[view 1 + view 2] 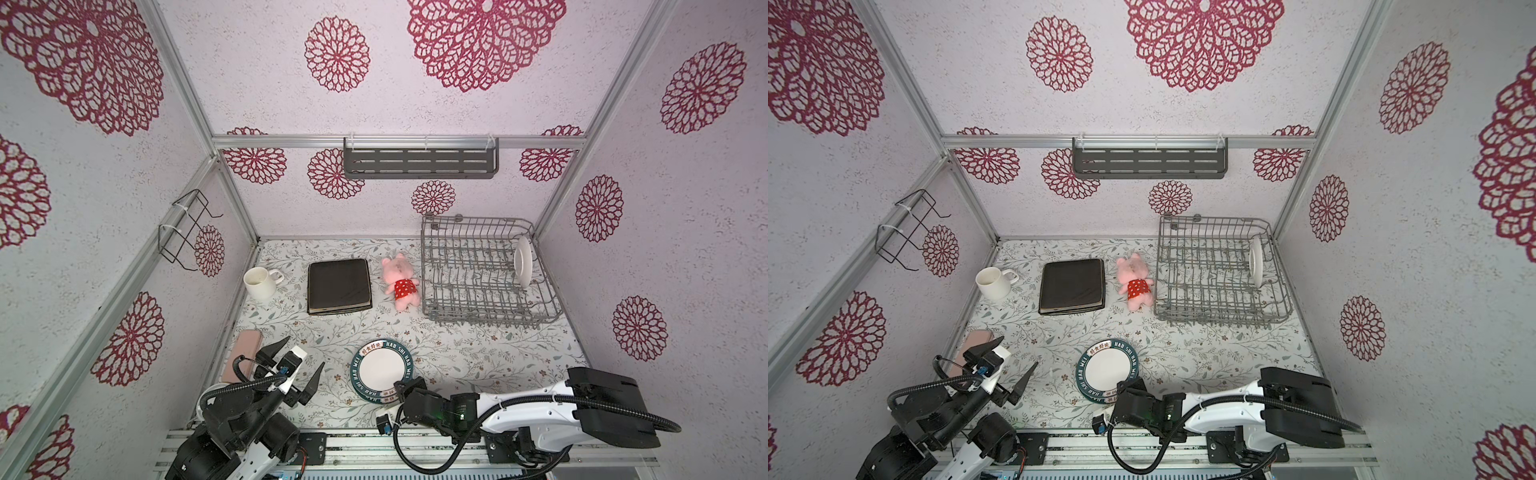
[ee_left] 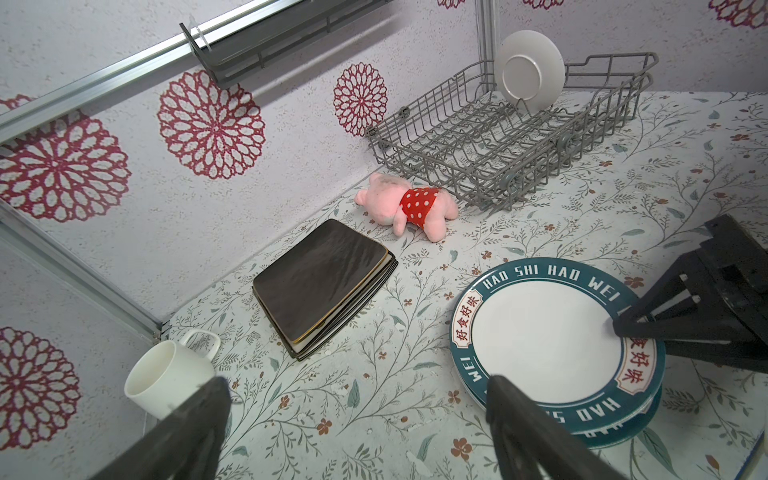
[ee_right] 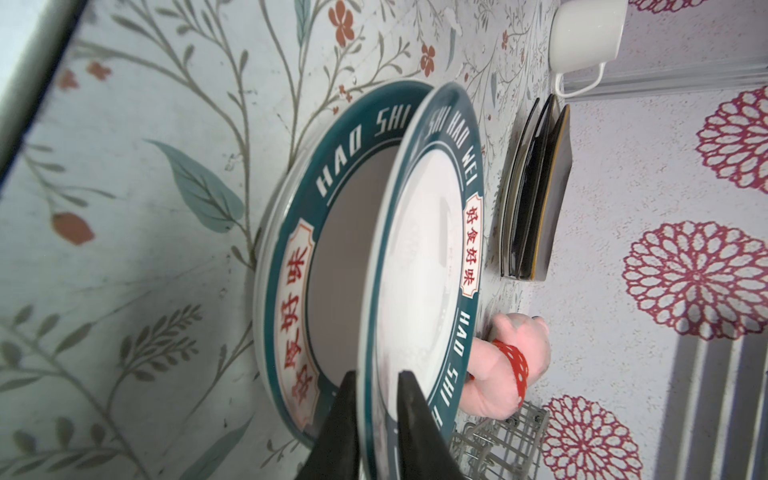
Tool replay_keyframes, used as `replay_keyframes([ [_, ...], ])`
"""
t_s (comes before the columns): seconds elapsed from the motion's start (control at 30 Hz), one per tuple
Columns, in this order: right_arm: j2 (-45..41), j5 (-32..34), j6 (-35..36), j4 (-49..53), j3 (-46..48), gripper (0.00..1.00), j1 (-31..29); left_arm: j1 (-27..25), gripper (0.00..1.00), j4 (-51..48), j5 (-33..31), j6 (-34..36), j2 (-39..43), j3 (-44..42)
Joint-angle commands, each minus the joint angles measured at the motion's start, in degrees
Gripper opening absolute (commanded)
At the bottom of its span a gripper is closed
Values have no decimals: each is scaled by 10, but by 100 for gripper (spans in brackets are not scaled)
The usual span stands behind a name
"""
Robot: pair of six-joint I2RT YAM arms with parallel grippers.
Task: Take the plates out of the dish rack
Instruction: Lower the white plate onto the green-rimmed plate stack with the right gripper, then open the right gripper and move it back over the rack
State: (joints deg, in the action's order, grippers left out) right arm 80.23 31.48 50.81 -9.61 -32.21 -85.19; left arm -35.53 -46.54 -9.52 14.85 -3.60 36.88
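At the near edge of the desk, close to the middle, lies a stack of round plates with teal rims and the words HAO SHI HAO WEI. The right gripper reaches to this stack from the right side. In the right wrist view its fingers stand on both sides of the rim of the top plate. This plate is tilted: it is raised at the fingers' end above the lower plate and meets it at the far end. Whether the fingers press the rim or only stand beside it, I cannot tell.

The left gripper hovers over the near left part of the desk, its fingers spread wide and holding nothing.

The dish rack stands in the far right corner. One white round plate stands upright between the tines at its right side. A stack of square plates, a dark one on top, lies flat at the far middle of the desk, between a white mug and a pink plush pig. The pig lies just beside the left wall of the rack.
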Motion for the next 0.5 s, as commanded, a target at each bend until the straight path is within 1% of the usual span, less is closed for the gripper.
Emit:
replay_keyframes([
  [0.0,1,16,-15,-13,-9,27,-7,-10,97,12,5,9,8,-5],
  [0.2,2,14,-15,3,-15,38,-9,-10,97,12,6,9,11,-5],
  [0.47,-15,-16,-19,36,-17,46,-9,-10,97,11,6,9,11,-6],
])
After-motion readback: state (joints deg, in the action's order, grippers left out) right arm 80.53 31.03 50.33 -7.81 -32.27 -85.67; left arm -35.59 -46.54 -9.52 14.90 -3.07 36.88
